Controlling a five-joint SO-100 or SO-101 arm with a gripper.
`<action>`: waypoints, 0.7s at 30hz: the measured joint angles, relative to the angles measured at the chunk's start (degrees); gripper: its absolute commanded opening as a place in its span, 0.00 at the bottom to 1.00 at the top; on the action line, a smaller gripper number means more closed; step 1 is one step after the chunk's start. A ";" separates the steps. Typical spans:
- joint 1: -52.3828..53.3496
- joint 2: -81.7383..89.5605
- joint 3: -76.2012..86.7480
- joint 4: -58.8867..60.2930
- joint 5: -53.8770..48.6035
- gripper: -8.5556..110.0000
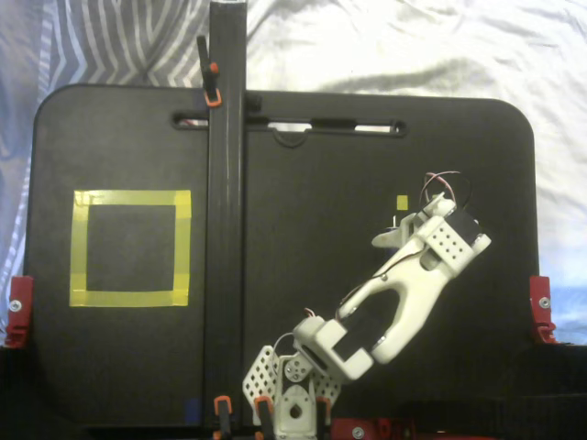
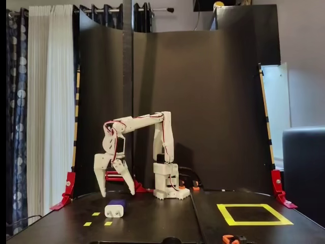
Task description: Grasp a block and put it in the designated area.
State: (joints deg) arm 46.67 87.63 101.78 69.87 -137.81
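Observation:
In the front-facing fixed view the block, dark blue on top with a pale front face, lies on the black table at the left. My gripper hangs just above it, open wide, with one fingertip to each side and not touching it. In the top-down fixed view the gripper covers the block, which is hidden there. The designated area is a yellow tape square on the left of that view. From the front the designated area is far to the right of the gripper.
A long black bar lies flat on the table between the arm and the yellow square. Small yellow markers lie near the block. Red clamps grip the table's side edges. The arm's base is at the middle of the table's back edge.

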 measured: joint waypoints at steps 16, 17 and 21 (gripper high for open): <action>0.18 -8.09 0.00 -4.22 -0.18 0.38; 0.18 -8.26 0.00 -4.66 -0.18 0.38; 0.18 -9.14 0.00 -5.36 -0.70 0.38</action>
State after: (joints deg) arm 46.85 78.49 101.78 64.51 -138.52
